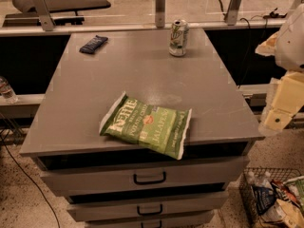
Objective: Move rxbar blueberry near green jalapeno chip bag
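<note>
Currently the gripper (278,118) sits at the right frame edge, off the right side of the cabinet top (95,94), touching nothing. Open or closed: open. Nearest item is the green jalapeno chip bag (147,125), lying flat at the front edge with one corner overhanging the top drawer (149,178). The soda can (178,38) is upright at the back, right of centre. The rxbar blueberry (93,44) lies flat near the back-left corner, well apart from bag and can.
</note>
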Robot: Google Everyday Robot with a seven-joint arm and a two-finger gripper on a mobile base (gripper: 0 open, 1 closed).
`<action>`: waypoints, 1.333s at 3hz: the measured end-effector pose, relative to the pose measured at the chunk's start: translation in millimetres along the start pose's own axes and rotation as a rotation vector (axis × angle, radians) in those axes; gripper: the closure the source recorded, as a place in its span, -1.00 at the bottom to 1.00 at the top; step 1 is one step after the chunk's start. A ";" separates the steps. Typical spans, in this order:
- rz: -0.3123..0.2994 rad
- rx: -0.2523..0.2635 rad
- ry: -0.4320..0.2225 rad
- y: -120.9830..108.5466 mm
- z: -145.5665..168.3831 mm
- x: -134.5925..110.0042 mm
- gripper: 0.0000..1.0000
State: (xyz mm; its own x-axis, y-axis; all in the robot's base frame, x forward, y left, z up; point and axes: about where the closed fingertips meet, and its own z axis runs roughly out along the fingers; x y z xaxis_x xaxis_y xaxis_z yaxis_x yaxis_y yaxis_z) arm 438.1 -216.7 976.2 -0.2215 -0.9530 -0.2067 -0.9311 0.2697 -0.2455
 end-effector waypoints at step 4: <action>-0.075 0.028 -0.282 -75.8 52.0 -127.1 -1.00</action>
State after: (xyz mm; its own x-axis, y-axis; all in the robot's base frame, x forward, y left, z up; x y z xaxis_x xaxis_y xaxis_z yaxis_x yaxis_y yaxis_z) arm 551.9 -108.7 971.8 -0.0592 -0.8954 -0.4413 -0.9326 0.2072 -0.2954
